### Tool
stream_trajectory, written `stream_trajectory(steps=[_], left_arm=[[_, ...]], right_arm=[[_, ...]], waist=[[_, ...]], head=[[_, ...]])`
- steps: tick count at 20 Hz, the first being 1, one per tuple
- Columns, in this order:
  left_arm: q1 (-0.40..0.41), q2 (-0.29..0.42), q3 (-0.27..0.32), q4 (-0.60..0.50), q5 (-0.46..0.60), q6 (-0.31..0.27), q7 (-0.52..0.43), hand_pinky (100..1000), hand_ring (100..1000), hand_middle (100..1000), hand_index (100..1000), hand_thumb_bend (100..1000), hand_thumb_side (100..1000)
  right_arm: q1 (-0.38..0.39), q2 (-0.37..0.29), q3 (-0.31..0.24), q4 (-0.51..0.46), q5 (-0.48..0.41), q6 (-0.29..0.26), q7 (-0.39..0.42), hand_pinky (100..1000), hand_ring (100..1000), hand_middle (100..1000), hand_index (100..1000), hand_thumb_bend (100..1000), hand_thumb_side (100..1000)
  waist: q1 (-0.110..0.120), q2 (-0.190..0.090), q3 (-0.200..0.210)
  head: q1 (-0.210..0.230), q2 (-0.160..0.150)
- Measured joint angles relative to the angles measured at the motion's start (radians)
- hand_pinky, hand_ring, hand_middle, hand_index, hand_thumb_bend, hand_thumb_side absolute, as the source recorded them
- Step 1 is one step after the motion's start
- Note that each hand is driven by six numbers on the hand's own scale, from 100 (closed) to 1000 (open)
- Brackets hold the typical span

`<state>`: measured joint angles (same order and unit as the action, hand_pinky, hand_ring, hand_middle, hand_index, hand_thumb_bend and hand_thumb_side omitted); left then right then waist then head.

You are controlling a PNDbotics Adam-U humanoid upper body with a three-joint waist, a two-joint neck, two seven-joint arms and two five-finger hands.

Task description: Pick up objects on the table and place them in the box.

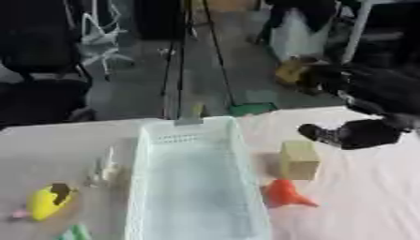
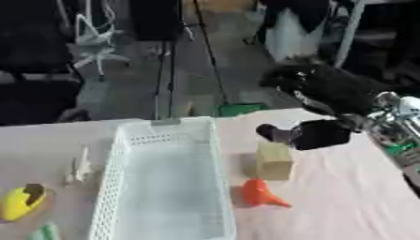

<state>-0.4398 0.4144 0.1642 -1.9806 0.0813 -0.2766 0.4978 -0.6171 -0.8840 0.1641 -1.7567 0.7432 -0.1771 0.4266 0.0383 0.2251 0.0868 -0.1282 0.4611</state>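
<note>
Nearest the camera, at the bottom left corner, a small pale green object (image 1: 75,232) is cut off by the frame edge, too little of it showing to say what it is. Just beyond it lies a yellow, rounded plastic toy with a dark patch on top (image 1: 48,201), resting on the white desk (image 1: 369,197) to the left of the box. On the other side, an orange cone-shaped plastic piece (image 2: 261,193) lies on its side close to the box's right wall.

The white perforated plastic basket (image 1: 141,187) that serves as the box runs lengthways down the middle, so things on either side sit within short reach of its rim. It looks empty, which suggests the sorting has barely begun. A small white spindly figure (image 1: 103,171) stands just left of the basket.

Further back, a tan wooden-looking block (image 2: 274,161) stands upright beside the right wall. The right robot hand (image 2: 316,134), black, comes in from the right and hangs well above this block and nearer the camera, not visibly touching it. Its fingers look partly curled downward with nothing between them, though the blur leaves this uncertain. The position does not show which thing is to be picked next. The left robot hand is out of sight.
</note>
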Motion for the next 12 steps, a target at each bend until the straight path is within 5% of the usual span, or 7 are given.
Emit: stream_trajectory(steps=[12], left_arm=[[0.0, 0.0, -0.001, -0.001, -0.001, 0.002, -0.002, 857, 960, 910, 925, 206, 1000]], right_arm=[[-0.035, 0.011, 0.03, 0.14, -0.003, -0.016, 0.096, 927, 983, 963, 1000, 662, 848]], waist=[[-0.004, 0.001, 0.007]], head=[[0.003, 0.004]])
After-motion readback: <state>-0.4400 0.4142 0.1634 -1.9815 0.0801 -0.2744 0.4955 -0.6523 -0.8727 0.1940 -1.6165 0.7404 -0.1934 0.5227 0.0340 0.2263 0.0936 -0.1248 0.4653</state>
